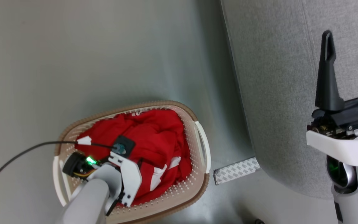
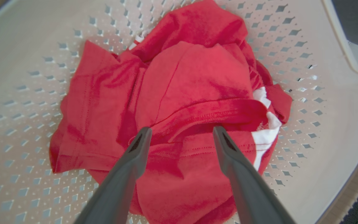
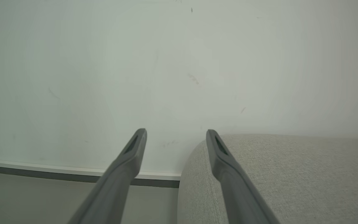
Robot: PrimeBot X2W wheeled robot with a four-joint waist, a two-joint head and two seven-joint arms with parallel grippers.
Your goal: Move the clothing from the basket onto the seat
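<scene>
The red clothing lies crumpled in the cream basket with its brown rim, on the floor at the lower left of the head view. My left arm reaches down into the basket. In the left wrist view my left gripper stands open just above the clothing, its fingertips to either side of a stitched fold, nothing pinched between them. White trim shows at the fabric's right edge. The grey seat fills the right. My right gripper hangs open over the seat, holding nothing; its wrist view shows the seat's rounded edge.
A black cable trails from my left wrist across the grey floor to the left. A patterned grey strip lies on the floor between basket and seat. A pale wall with a dark skirting line stands beyond the seat.
</scene>
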